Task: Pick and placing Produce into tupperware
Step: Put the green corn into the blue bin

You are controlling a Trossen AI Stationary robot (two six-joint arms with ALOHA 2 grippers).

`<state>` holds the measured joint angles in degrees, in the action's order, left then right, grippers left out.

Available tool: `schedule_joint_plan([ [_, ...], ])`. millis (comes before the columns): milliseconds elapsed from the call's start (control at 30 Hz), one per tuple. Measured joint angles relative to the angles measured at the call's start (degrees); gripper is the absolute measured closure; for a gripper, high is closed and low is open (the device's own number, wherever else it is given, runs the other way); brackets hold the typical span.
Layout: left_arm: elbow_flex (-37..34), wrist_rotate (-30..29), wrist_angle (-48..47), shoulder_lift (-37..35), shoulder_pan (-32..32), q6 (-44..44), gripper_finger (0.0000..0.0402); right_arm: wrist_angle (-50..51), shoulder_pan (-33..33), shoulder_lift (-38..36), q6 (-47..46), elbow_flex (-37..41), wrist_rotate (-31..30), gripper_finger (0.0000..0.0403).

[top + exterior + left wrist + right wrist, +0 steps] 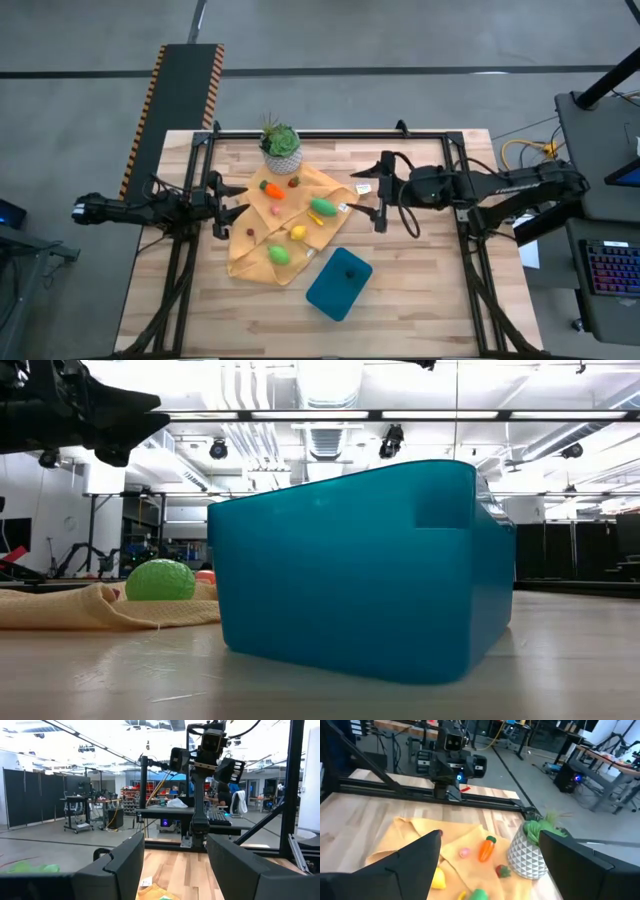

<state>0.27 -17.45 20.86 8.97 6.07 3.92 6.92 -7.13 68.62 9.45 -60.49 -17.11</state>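
While both arms hang level above the wooden table [420,300], the left gripper [232,207] sits spread open over the left edge of the mustard cloth [262,255], and the right gripper [378,192], fingers also apart, hovers just off the cloth's right corner. On the cloth lie an orange carrot [272,189], long axis running diagonally, a green oval piece [322,208], a yellow piece [298,232] and another green piece [279,255]. A potted plant [281,148] stands at the cloth's far edge. Nearer the table's front edge, the teal tupperware [339,284] rests skewed, its long axis diagonal. Beyond lies an open workshop.
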Motion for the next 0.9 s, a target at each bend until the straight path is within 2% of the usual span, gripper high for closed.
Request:
schedule_joint_plan([
  [333,0.0,0.0,-0.35,0.04,0.0,-0.02,0.02,2.19,5.35,0.07,-5.58,0.13,0.79,0.0076],
  [467,0.0,0.0,-0.35,0.02,0.0,-0.02,0.02,3.96,10.03,0.2,-6.12,-0.54,4.41,0.0076],
  [567,0.0,0.0,-0.4,0.11,0.0,-0.02,0.02,4.64,13.96,0.54,-7.15,-1.67,9.71,0.0076],
  [667,0.0,-0.02,-0.39,0.37,0.0,-0.04,0.02,8.28,17.02,1.84,-7.91,-3.73,12.72,0.0076],
  [900,0.0,-1.18,-0.42,0.75,0.0,-0.03,0.02,18.55,18.33,9.96,-4.36,-13.74,13.06,0.0076],
])
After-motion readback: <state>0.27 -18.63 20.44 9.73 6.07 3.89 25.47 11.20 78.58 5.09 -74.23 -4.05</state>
